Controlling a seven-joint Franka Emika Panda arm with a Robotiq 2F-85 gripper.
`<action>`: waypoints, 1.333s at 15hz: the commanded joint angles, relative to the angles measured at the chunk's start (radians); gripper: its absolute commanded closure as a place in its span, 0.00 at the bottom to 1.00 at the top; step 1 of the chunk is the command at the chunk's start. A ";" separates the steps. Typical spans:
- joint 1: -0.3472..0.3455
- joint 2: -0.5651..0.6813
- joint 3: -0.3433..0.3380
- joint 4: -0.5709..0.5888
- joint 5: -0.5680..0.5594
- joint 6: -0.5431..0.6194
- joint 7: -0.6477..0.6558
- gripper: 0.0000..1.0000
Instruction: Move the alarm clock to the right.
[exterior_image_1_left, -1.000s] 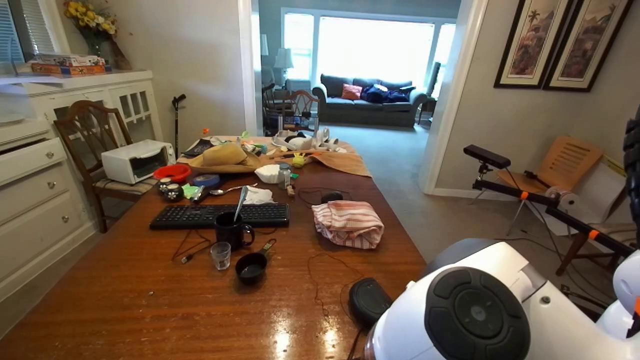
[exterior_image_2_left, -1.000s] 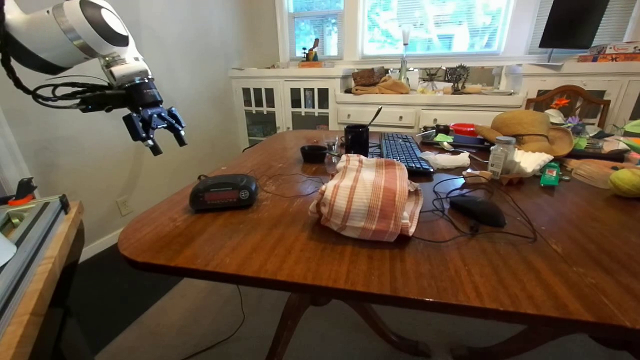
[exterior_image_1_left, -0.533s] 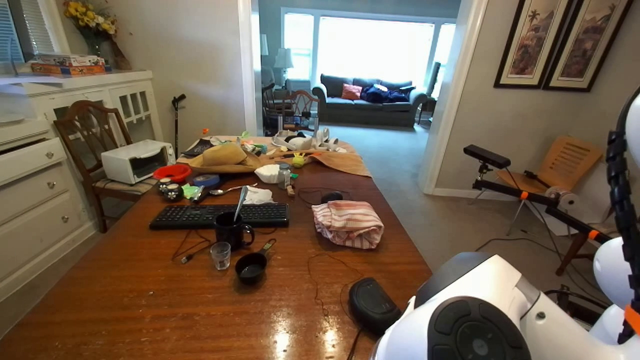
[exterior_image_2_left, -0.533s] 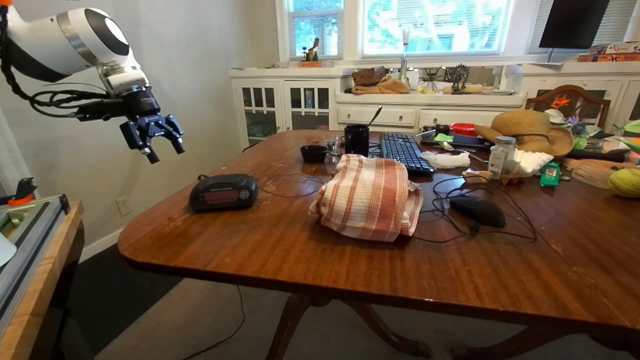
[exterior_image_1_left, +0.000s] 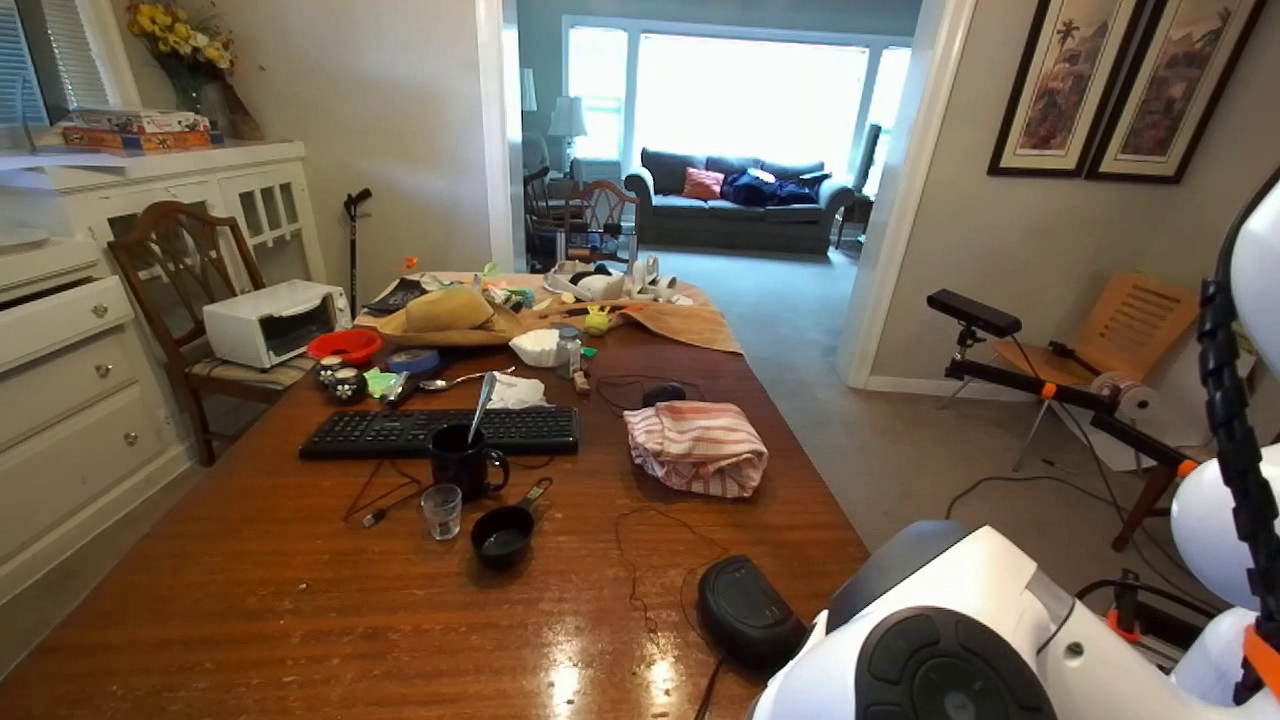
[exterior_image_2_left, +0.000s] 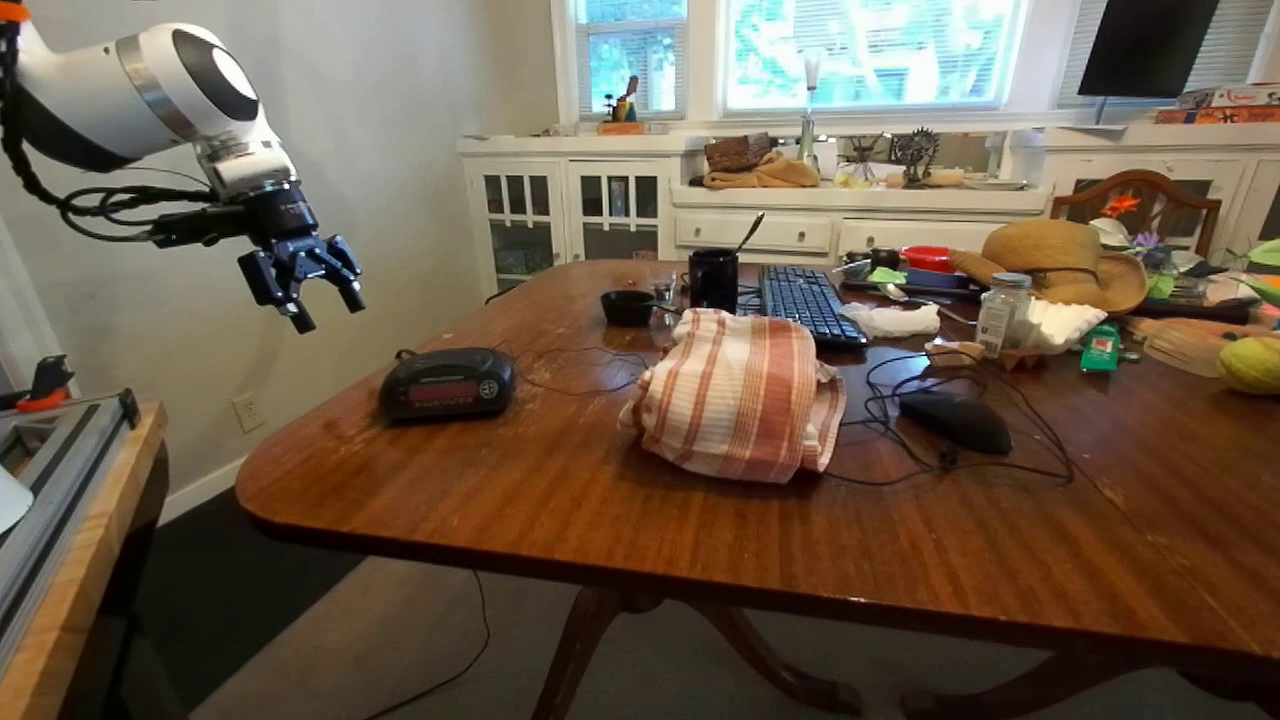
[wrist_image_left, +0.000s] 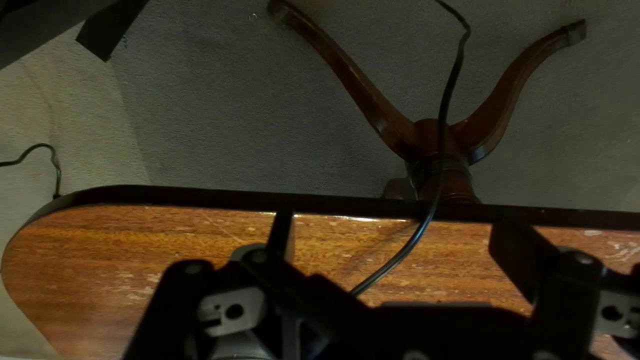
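Note:
The alarm clock is a black rounded block with a dark red display. It stands on the wooden table near its left end in an exterior view. It also shows in an exterior view, partly behind the white arm. My gripper is open and empty, in the air above and to the left of the clock, apart from it. In the wrist view the open fingers are over the table edge. A black cord runs between them in that picture. The clock itself is hidden there.
A striped cloth lies right of the clock. A black measuring cup, dark mug, keyboard and mouse with looped cable are on the table. A thin wire lies behind the clock. A workbench stands at left.
My gripper has moved a little down and slightly left in an exterior view, staying open. The arm has shifted down and right in an exterior view. The clock has not moved.

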 joint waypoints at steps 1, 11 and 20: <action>-0.019 -0.021 -0.003 0.002 0.012 0.015 0.013 0.00; -0.214 -0.146 0.070 0.006 0.034 0.184 0.012 0.00; -0.416 -0.292 0.320 0.029 0.306 0.332 -0.115 0.09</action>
